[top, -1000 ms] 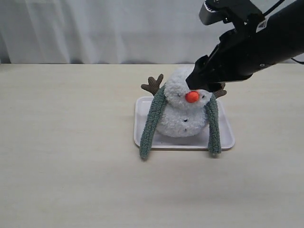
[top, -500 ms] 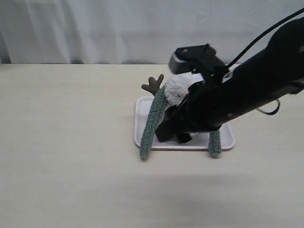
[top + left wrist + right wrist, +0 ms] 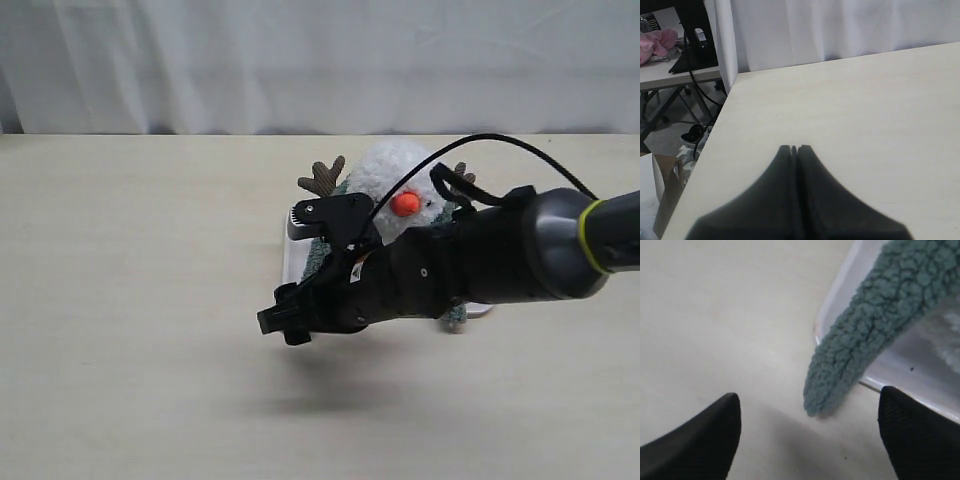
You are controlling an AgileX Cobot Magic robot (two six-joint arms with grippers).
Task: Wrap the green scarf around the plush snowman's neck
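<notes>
The fluffy white snowman (image 3: pixel 385 175) sits on a smooth white tray (image 3: pixel 900 370), with the nubbly grey-green scarf (image 3: pixel 875 325) hanging down its sides. At its seven o'clock the right gripper (image 3: pixel 808 395) hangs with its black jaws spread wide either side of the scarf's rounded end, not touching it. The left gripper (image 3: pixel 795 149) is pressed closed and empty over the pale matte table (image 3: pixel 865 100).
</notes>
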